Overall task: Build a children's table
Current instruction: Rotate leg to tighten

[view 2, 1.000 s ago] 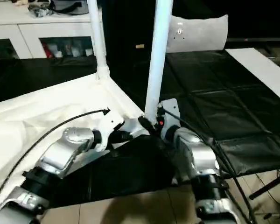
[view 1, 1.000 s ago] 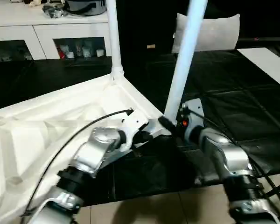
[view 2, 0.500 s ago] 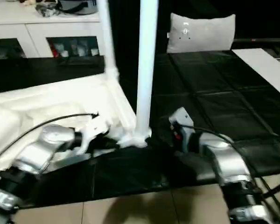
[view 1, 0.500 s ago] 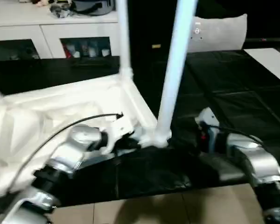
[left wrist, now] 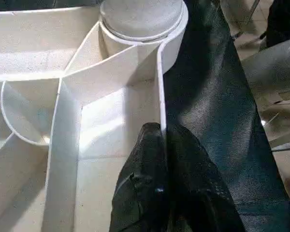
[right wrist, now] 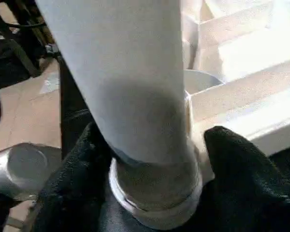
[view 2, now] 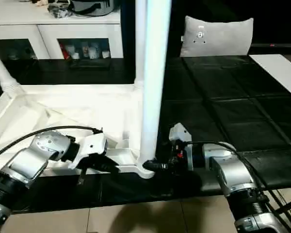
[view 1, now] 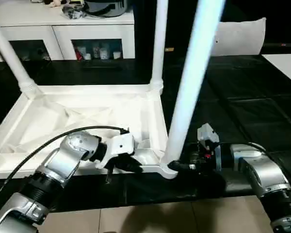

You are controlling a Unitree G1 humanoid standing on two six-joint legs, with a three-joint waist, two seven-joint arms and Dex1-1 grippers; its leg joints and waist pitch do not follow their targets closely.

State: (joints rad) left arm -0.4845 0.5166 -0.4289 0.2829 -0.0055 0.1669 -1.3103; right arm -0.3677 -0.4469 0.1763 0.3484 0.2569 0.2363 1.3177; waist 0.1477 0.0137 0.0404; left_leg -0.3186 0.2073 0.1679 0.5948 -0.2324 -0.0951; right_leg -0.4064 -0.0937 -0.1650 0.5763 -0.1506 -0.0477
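Note:
The children's table lies upside down on the black mat, its ribbed white top (view 1: pixel 87 114) facing up. Three white legs stand in corner sockets: a near one (view 1: pixel 191 87), a far one (view 1: pixel 158 43) and a far left one (view 1: pixel 9 58). My left gripper (view 1: pixel 131 167) is shut on the thin near rim of the top (left wrist: pixel 160 92), close to the near corner socket (left wrist: pixel 140 19). My right gripper (view 1: pixel 177 166) is at the foot of the near leg (right wrist: pixel 135 87). Its black fingers (right wrist: pixel 232 159) stand open on either side of the leg, and one of them has a gap to it.
A white cabinet (view 1: pixel 63 24) with shelves runs along the back. A grey pillow (view 1: pixel 242 36) and a white board (view 1: pixel 286 60) lie at the back right on the black mat (view 1: pixel 242 111). Tiled floor (view 1: pixel 150 218) borders the mat's near edge.
The table has turned on the mat and its top now lies square-on. My right gripper drew back from the near leg and has come back around its foot. The left gripper keeps its hold.

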